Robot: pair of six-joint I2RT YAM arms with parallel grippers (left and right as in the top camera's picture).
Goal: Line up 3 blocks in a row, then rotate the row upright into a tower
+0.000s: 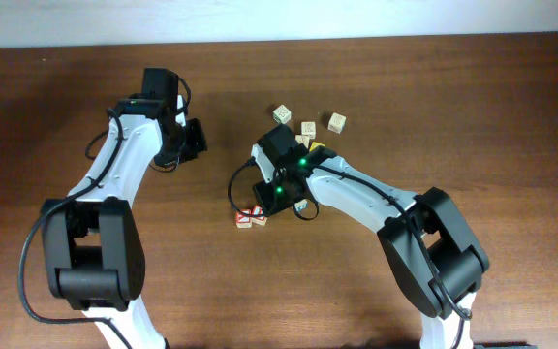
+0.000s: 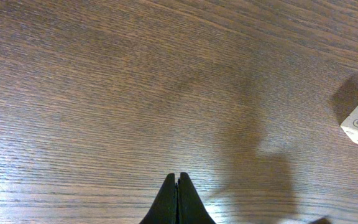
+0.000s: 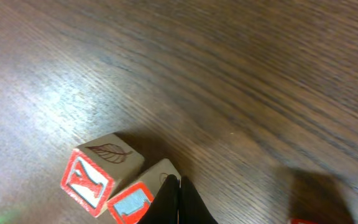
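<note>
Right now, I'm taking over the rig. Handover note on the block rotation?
Left gripper: shut, empty, over the table.
Right gripper: shut, holding nothing, tips at the blue-picture red block; red Y block beside it.
Pale cubes cluster beyond the right arm; third block probably there.
Done: cannot tell which are rotated. Left: likely nudge the red pair, then the pale one.

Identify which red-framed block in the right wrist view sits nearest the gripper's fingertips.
The blue-faced block, right beside the shut right gripper; the leaf-topped letter block lies farther left.
</note>
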